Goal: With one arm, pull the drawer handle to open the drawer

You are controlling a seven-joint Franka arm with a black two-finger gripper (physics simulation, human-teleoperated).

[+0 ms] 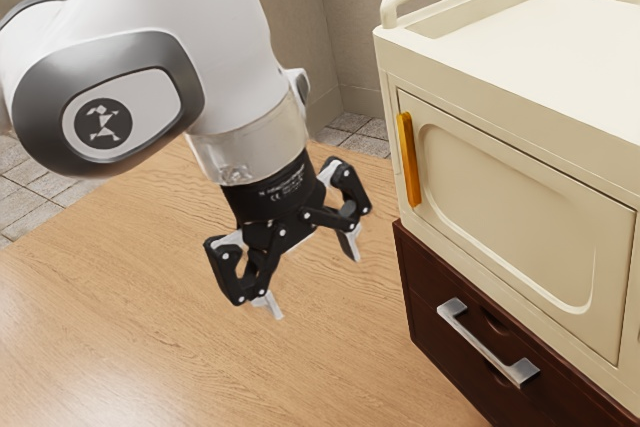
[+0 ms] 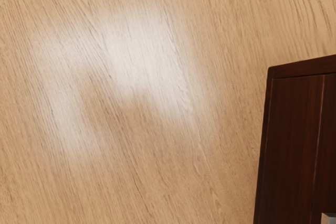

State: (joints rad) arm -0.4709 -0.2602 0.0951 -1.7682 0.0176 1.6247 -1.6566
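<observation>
Hand (image 1: pixel 313 278) open and empty over the bench (image 1: pixel 120 297), likely spread to straddle the silver handle (image 1: pixel 485 346) on the dark drawer front (image 1: pixel 452 357), beneath the cream cabinet (image 1: pixel 510 197) at the exterior view's right.

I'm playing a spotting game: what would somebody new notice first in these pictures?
Probably the big, shiny white robot arm at the exterior view's left, its black fingers spread apart above the pale wooden table. Next, the bright orange upright handle on the cream cabinet at the exterior view's right. Below it, a silver metal bar handle gleams on dark brown wood.
</observation>
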